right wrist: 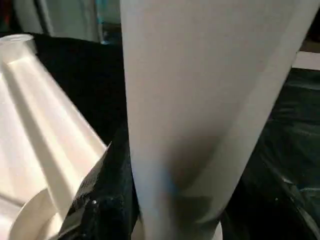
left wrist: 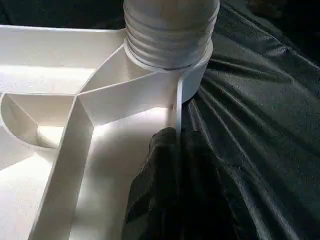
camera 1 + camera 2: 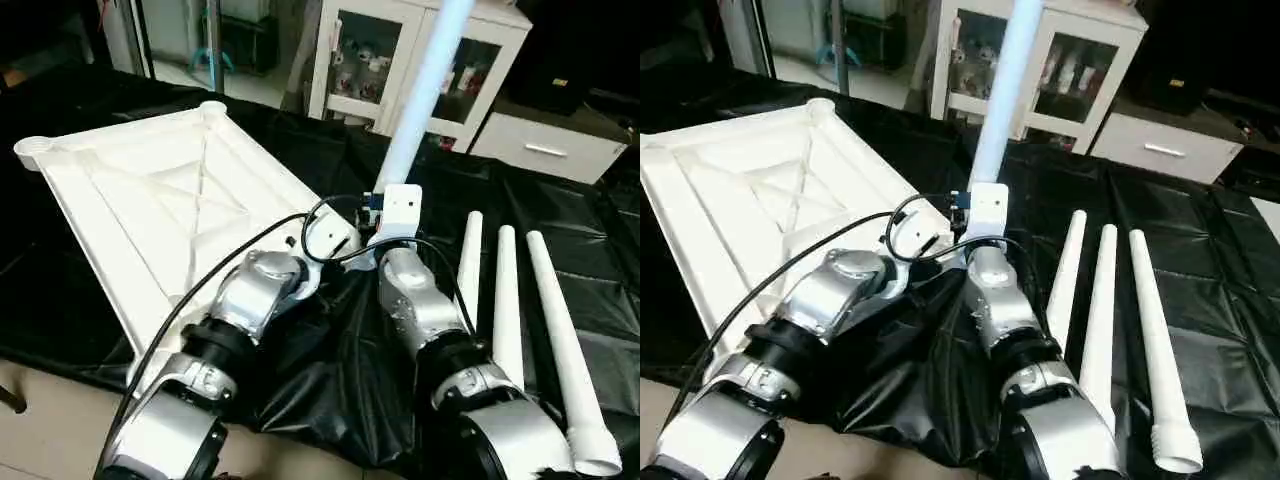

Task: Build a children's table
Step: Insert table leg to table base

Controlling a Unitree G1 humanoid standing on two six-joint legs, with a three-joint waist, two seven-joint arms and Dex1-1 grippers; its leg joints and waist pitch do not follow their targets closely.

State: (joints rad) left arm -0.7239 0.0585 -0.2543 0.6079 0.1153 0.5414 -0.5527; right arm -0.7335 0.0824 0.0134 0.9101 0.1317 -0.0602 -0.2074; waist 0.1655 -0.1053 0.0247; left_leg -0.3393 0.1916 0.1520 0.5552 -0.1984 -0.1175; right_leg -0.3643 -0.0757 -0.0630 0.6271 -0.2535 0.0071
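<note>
On the black-draped worktable (image 3: 560,200), at the left, the large square white plastic table top (image 3: 130,200) lies upside down, its X-shaped ribs and round corner sockets facing up, likely so the legs can be fitted from above. One top is here, and three of its corner sockets show: two at the far edge and one at the near right corner.

Moving right, the left gripper (image 2: 165,165), a pair of black fingers, is closed on the raised rim of the top just beside that near right socket, apparently to steady the top.

Next, one long tapered white tube leg (image 3: 425,90) stands nearly upright, leaning slightly right, with its ribbed threaded end (image 2: 167,45) resting in the near right socket. The right gripper (image 1: 112,200) sits low on this leg, its fingers about half apart around the tube, gripping it. This looks like the seating of the first leg.

Furthest right, three more white tapered legs (image 3: 507,300) lie side by side on the black cloth, wide ends nearest the robot, within reach of the right arm. That makes four legs in all.
</note>
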